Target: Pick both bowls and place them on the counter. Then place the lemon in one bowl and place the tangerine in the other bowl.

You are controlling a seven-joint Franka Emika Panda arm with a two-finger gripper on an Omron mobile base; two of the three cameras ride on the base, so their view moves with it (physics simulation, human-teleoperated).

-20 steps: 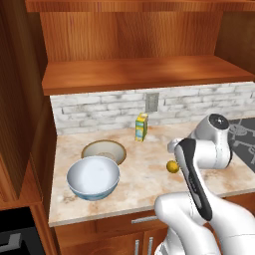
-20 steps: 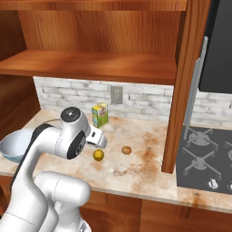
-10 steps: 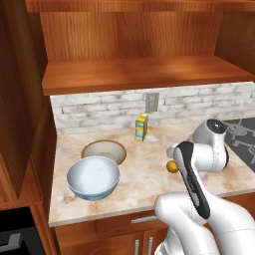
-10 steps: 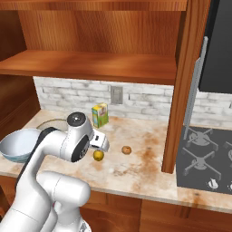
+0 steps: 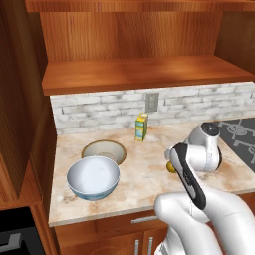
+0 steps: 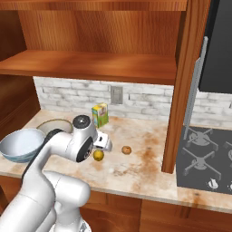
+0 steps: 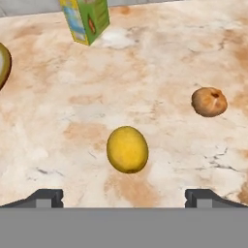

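Above the lemon [image 7: 127, 149], spread fingers [image 7: 46, 197] point down at the counter [image 7: 160, 63].

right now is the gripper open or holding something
Gripper: open, holding nothing; its tips stand wide apart on either side of the lemon, not touching it.

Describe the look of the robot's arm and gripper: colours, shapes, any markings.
The arm is glossy white with rounded, bulbous links, and a dark band runs along one link. Its joint caps are dark grey discs with a lighter ring. No cables or lettering can be made out. The gripper shows as two small, dark grey, blocky finger tips.
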